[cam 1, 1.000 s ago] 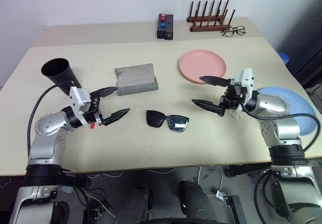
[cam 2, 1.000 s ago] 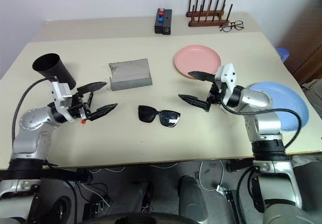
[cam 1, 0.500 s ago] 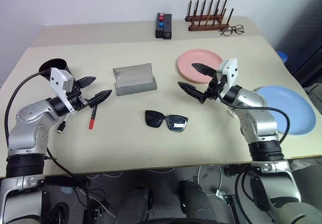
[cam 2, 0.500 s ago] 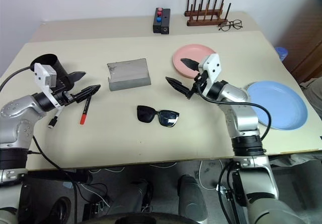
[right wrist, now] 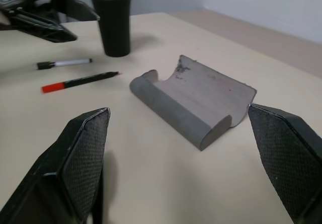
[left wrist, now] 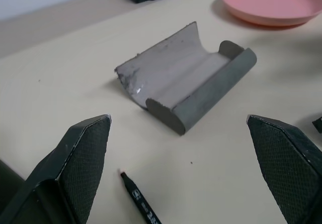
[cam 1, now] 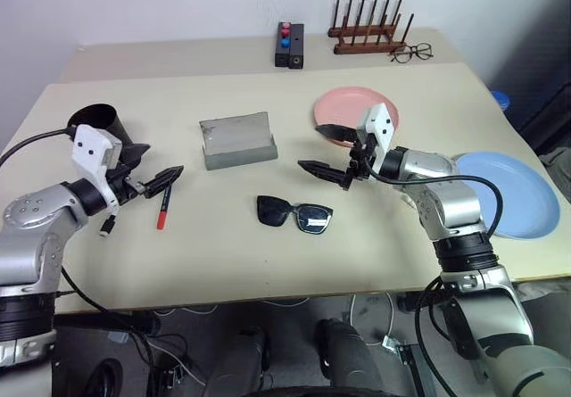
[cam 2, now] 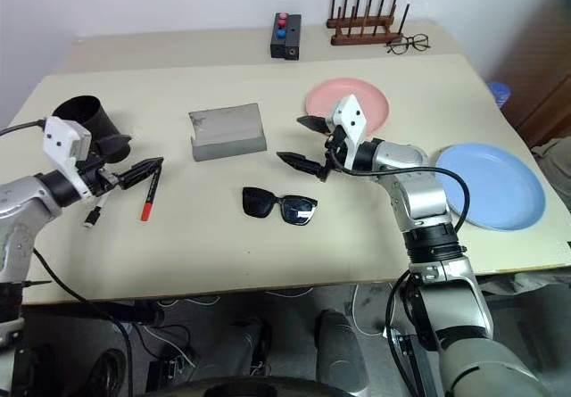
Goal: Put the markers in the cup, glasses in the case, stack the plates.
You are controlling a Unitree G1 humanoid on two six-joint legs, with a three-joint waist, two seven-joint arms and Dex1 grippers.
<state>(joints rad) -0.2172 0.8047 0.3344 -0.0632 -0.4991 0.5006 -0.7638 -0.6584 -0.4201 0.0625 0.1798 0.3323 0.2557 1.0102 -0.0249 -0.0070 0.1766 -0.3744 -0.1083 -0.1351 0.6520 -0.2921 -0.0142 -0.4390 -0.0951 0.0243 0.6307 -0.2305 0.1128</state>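
Silver arms, black-fingered grippers [cam 1: 330,152], black cables

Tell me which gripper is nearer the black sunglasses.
Right. The right gripper hangs open just beyond the sunglasses, toward the pink plate; the left gripper is open far off by the cup.

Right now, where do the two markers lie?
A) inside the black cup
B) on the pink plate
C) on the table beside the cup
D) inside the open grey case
C: both markers lie flat on the table near the upright cup, not in it.
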